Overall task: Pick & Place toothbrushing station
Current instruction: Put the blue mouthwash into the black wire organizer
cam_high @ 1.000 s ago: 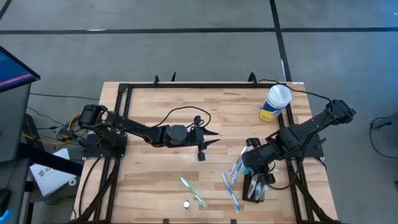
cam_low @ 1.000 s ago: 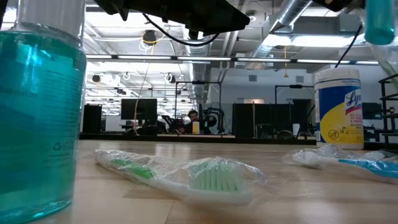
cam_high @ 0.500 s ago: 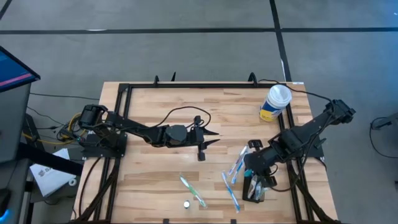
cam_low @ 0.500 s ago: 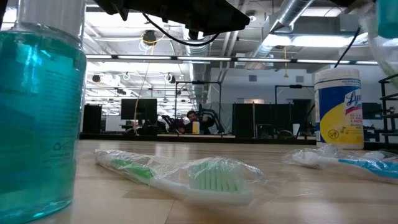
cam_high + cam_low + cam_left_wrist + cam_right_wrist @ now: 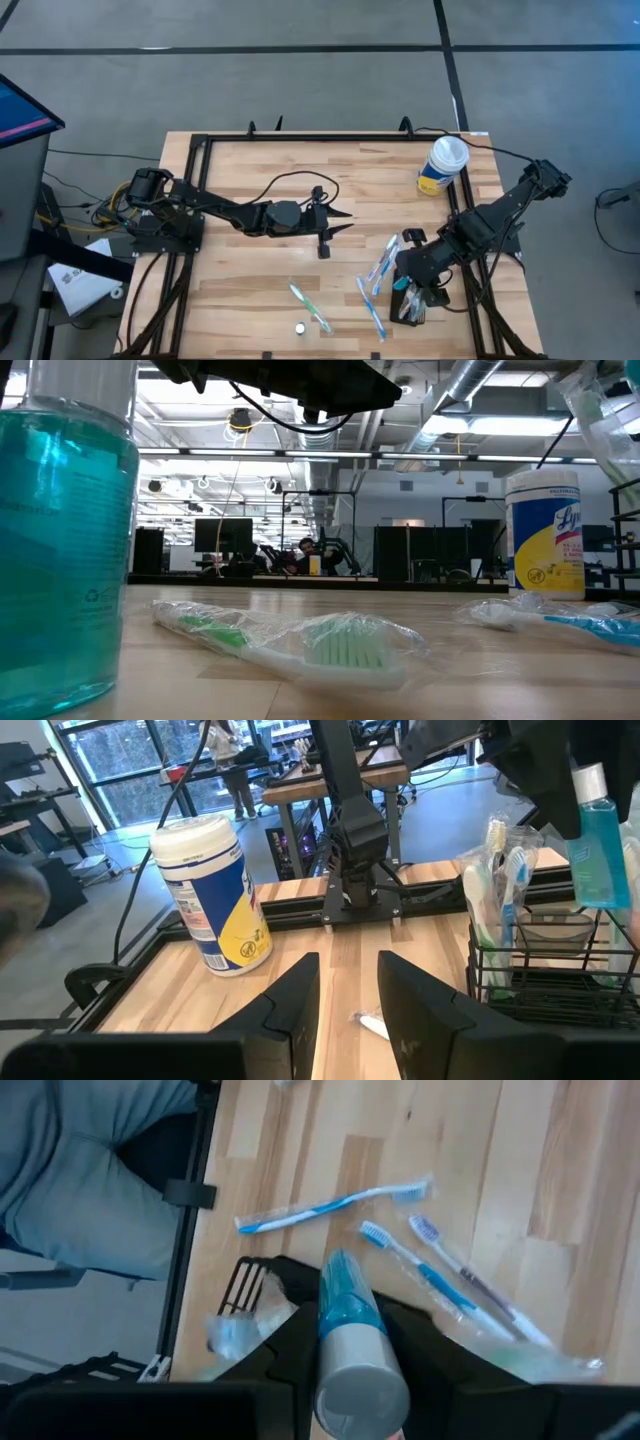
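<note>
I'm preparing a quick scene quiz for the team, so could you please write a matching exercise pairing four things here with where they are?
Things:
1. wipes canister
2. teal bottle
3. green toothbrush
4. left gripper

Places:
A. lying on the table near its front edge
B. between the right gripper's fingers, above the black mesh caddy
C. standing at the table's far right corner
D. over the middle of the table, holding nothing

Pairs: 1-C, 2-B, 3-A, 4-D
</note>
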Robot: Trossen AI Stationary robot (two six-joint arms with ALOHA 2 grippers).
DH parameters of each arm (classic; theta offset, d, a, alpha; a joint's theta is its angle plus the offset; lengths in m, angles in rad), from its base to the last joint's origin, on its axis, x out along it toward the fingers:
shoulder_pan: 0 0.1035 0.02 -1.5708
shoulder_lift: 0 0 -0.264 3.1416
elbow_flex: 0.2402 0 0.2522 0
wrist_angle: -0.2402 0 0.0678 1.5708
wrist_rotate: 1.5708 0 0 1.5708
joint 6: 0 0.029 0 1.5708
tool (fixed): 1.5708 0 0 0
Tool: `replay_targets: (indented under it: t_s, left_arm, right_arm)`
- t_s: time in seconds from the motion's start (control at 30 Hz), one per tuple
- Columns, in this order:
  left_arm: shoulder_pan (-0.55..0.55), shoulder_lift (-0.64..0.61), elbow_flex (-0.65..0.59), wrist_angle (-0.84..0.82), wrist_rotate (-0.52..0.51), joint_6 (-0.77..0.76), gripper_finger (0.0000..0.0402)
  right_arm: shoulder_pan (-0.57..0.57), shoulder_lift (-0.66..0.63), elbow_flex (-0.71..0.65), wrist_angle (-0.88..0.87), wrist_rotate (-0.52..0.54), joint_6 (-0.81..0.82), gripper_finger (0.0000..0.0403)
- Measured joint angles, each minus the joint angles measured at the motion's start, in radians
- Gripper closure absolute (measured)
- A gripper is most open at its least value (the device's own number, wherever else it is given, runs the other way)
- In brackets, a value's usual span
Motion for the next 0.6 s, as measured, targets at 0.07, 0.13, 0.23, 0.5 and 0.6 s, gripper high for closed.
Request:
replay_targets:
  t_s: [0.07, 0.13, 0.23, 0.5, 0.6]
  left_arm:
    - [0.000, 0.000, 0.000, 0.000, 0.000, 0.000, 0.0303]
    - [0.000, 0.000, 0.000, -0.001, 0.000, 0.000, 0.0303]
    - [0.000, 0.000, 0.000, -0.001, 0.000, 0.000, 0.0303]
    - [0.000, 0.000, 0.000, -0.002, 0.000, 0.000, 0.0303]
    - [0.000, 0.000, 0.000, -0.003, 0.000, 0.000, 0.0303]
  right_arm:
    - [0.014, 0.000, 0.000, -0.021, 0.000, 0.028, 0.0312]
    - [0.025, 0.000, 0.000, -0.053, 0.000, 0.053, 0.0312]
    - [0.032, 0.000, 0.000, -0.075, 0.004, 0.087, 0.0312]
    - [0.039, 0.000, 0.000, -0.098, 0.004, 0.137, 0.0312]
    - [0.043, 0.000, 0.000, -0.125, 0.005, 0.155, 0.0312]
